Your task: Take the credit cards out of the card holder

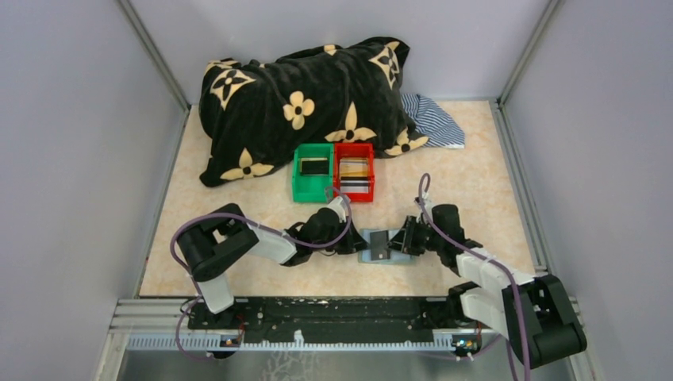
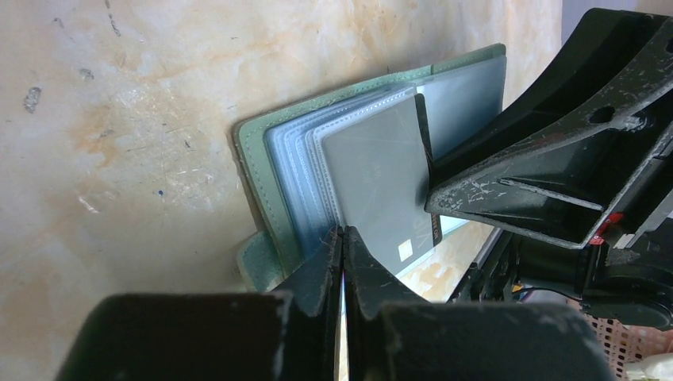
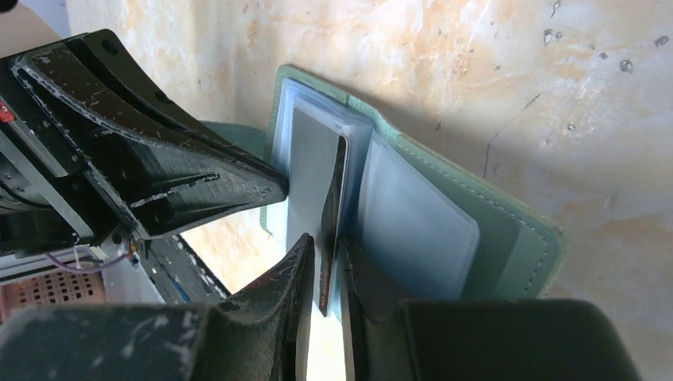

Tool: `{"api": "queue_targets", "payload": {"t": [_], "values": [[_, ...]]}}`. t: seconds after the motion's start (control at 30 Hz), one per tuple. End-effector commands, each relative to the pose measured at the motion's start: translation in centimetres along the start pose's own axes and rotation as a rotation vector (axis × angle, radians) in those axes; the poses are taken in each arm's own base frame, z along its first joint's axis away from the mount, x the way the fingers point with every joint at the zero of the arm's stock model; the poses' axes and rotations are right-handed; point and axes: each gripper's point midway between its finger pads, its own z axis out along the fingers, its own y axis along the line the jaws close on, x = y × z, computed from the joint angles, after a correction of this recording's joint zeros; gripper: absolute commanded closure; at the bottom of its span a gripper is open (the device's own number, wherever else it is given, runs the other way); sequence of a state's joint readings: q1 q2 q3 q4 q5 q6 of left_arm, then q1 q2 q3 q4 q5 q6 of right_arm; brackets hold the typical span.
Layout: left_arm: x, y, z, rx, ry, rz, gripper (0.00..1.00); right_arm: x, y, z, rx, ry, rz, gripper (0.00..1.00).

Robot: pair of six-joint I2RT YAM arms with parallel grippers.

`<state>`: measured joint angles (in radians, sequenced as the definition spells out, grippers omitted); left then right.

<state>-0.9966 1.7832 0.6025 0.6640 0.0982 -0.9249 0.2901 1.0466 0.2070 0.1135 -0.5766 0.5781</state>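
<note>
Left claw (image 2: 343, 238) is pressed together, seemingly pinching a sleeve edge of the holder (image 2: 255, 159), which lies open on the table (image 2: 119, 119) between the arms. Step: pulling one card (image 3: 333, 182). It's dark and stands partly out of a slot. Right claw (image 3: 327, 244) is slightly spread, straddling its edge, not clamped by the look. Next: close on card, slide straight out. Red print on card unreadable; no brand legible.

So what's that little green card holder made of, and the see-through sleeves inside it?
The card holder looks like matte grey-green leather or a faux version, judging by its stitched edge; which one, I can't tell. The sleeves look like soft clear plastic, slightly glossy, with pressed seams along the edges.
</note>
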Motion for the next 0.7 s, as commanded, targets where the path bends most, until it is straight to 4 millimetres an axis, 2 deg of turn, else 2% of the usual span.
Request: {"api": "queue_targets", "payload": {"t": [0.0, 0.4, 0.67], "values": [[2.5, 4.5, -0.1, -0.153, 0.084, -0.01, 0.94, -1.5, 2.0, -0.3, -0.099, -0.055, -0.018, 0.82], [2.5, 4.9, 0.1, -0.165, 0.09, -0.022, 0.95, -2.3, 1.4, -1.4, -0.072, -0.082, 0.0, 0.82], [2.2, 4.9, 0.1, -0.16, 0.089, -0.018, 0.96, -2.0, 1.2, -1.1, -0.082, -0.063, 0.005, 0.87]]}}
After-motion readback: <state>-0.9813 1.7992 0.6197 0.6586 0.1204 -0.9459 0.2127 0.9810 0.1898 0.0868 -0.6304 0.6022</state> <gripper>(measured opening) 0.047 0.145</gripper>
